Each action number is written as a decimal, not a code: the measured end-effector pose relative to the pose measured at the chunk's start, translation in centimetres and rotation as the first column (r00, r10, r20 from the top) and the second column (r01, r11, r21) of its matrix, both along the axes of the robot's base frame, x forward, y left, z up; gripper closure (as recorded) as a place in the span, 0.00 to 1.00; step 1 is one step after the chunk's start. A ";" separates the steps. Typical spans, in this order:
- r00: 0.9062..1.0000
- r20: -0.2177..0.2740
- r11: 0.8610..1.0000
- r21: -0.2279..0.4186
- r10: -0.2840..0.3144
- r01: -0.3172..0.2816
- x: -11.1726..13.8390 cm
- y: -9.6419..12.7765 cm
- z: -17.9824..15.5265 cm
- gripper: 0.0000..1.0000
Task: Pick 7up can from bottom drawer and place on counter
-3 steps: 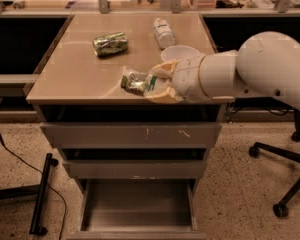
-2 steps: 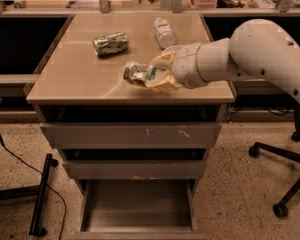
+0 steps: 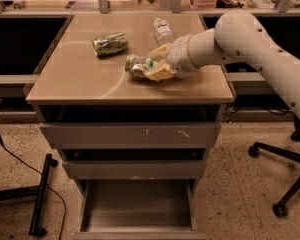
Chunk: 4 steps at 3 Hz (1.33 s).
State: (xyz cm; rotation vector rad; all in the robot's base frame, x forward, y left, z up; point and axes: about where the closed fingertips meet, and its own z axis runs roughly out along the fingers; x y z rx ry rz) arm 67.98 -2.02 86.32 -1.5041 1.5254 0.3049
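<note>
Silvery-white drink can [image 3: 134,67] with green markings, lettering unreadable, lies sideways at the glossy tan counter [image 3: 75,81] top, pinched by the cream two-finger gripper [image 3: 149,68]. Grey metal bottom drawer [image 3: 137,213] open below.

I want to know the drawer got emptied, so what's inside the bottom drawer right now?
Only its bare grey floor shows in the bottom drawer; the back, under the drawer above, is hidden. The claw grips the 7up can at the counter.
</note>
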 end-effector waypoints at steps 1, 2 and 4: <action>1.000 0.004 1.000 0.006 0.000 -0.001 0.4 0.2 0.2 0.82; 1.000 0.004 1.000 0.006 0.001 -0.001 0.4 0.2 0.2 0.59; 1.000 0.003 1.000 0.006 0.001 -0.001 0.4 0.2 0.2 0.13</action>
